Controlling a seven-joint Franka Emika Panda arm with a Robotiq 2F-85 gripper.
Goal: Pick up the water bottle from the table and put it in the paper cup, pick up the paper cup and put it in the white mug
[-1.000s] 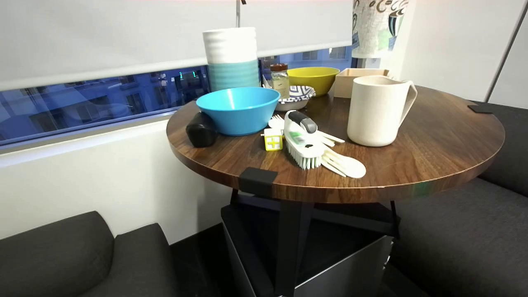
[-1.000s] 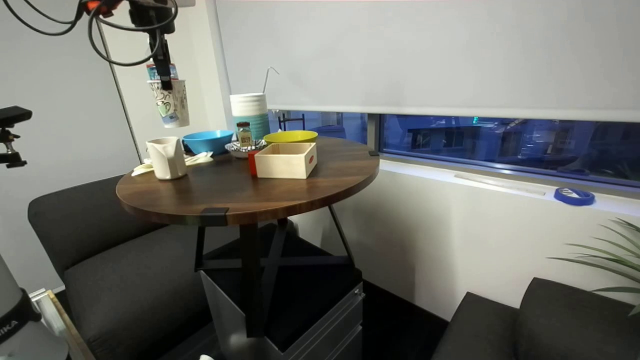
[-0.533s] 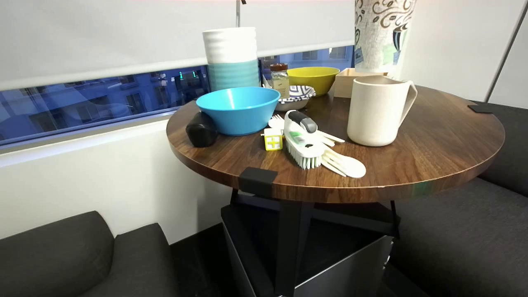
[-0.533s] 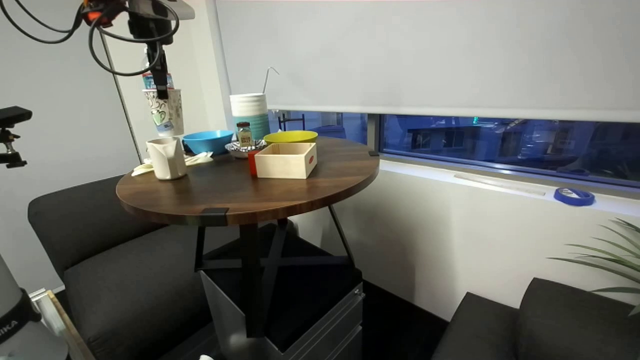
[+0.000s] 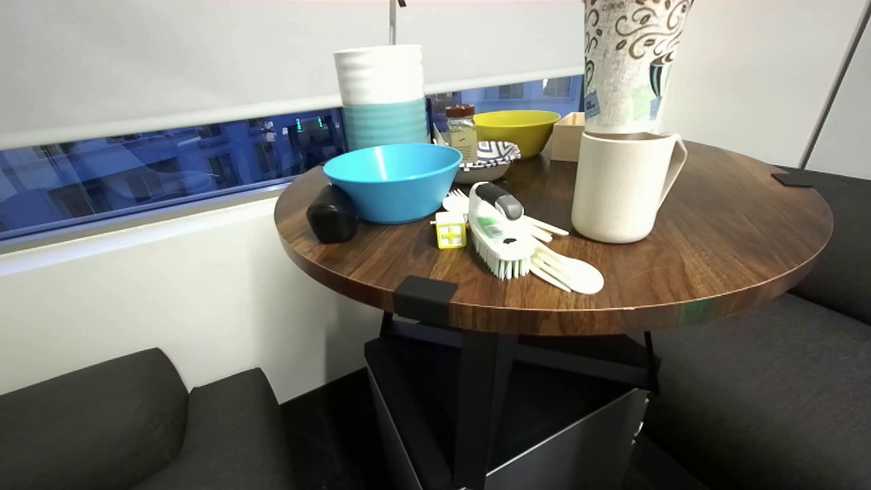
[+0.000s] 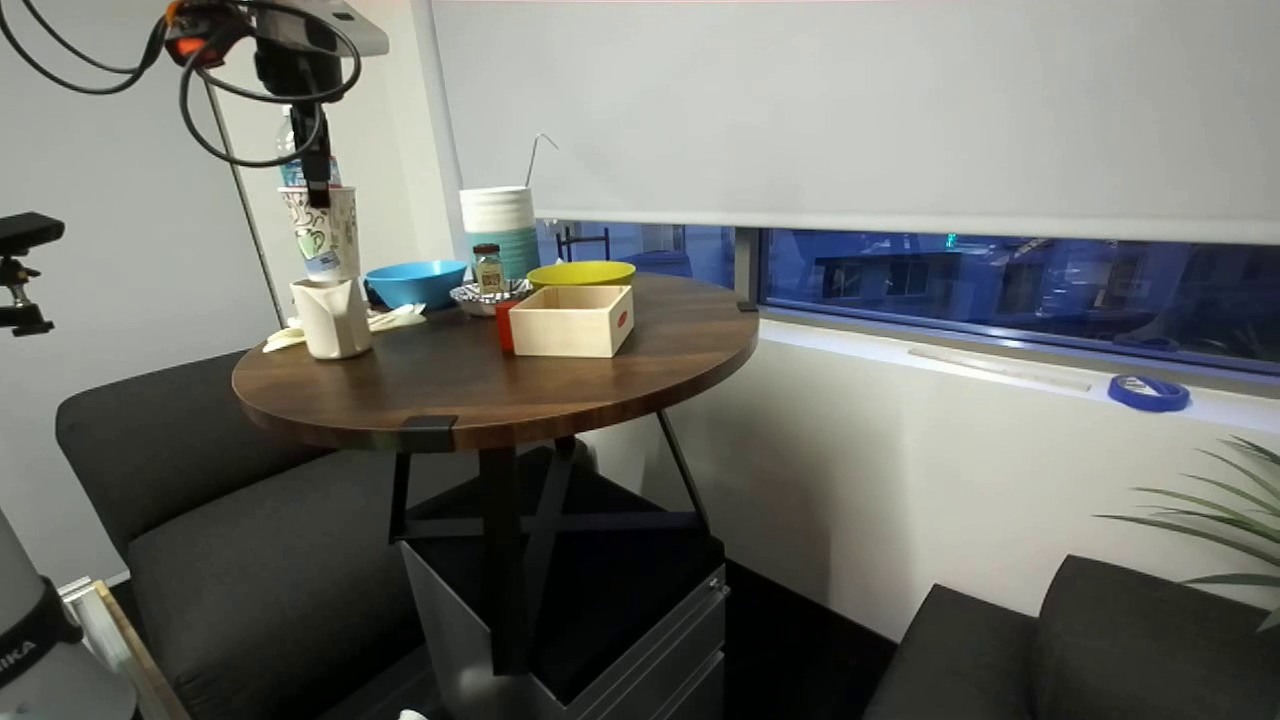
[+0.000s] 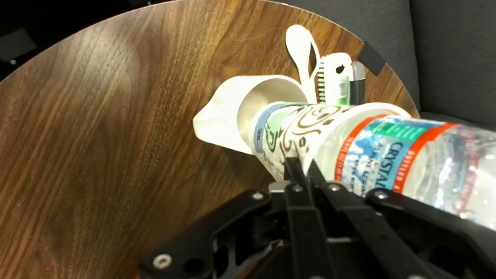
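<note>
Paper cup (image 6: 330, 240) lower now, rim between the fingers (image 7: 294, 171)

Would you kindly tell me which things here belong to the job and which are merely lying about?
For the job:
water bottle
paper cup
white mug
table

Lying about, among others:
blue bowl
yellow bowl
scrub brush
wooden box
pale cutlery

Gripper (image 7: 303, 164), mainly black, with 2 slender fingers (image 7: 298, 199); 4 small silver screws (image 7: 334, 187) form a shallow arc across the linkage (image 7: 426, 221), and 1 larger screw head (image 7: 162, 261) marks an outer bar (image 7: 199, 232). In an exterior view: a pale grey housing (image 6: 370, 38), an orange-red part (image 6: 190, 47), black looping cables (image 6: 103, 93), and a smooth grey arm section (image 6: 75, 682) with a black band (image 6: 60, 615), its white letters (image 6: 18, 656) cut by the view's edge, "IKA" legible.
</note>
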